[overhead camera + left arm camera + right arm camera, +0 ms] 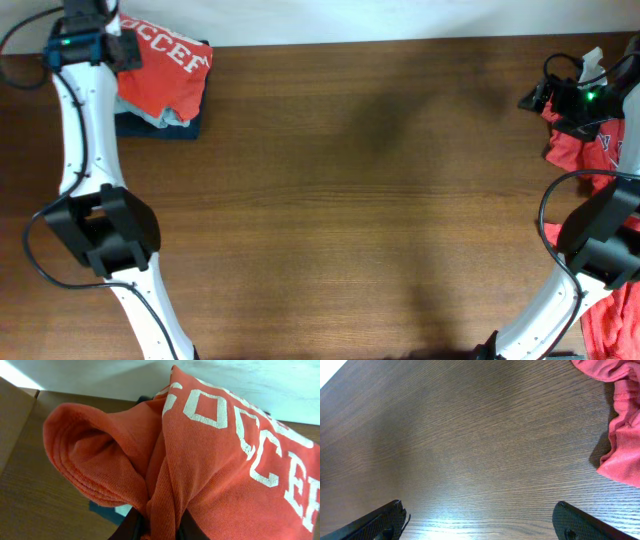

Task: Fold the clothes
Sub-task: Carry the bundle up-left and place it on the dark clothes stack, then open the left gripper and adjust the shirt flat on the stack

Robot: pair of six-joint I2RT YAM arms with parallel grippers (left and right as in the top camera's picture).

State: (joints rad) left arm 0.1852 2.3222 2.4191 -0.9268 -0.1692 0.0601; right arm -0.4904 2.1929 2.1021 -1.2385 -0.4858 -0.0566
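My left gripper (159, 527) clamps the folded SOCCER shirt (165, 65) upper left, looks done; right gripper (481, 522) spread wide, empty; crumpled shirts (585, 150) at right edge not yet folded.

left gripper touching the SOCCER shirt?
Touching. Left wrist view: fabric of the SOCCER T-shirt is bunched and pinched inside the left gripper, at the frame's bottom edge.

SOCCER shirt (165, 70) tops the far-left stack (160, 125); other shirts (575, 150) lie far right (at edge of table (380, 200)).
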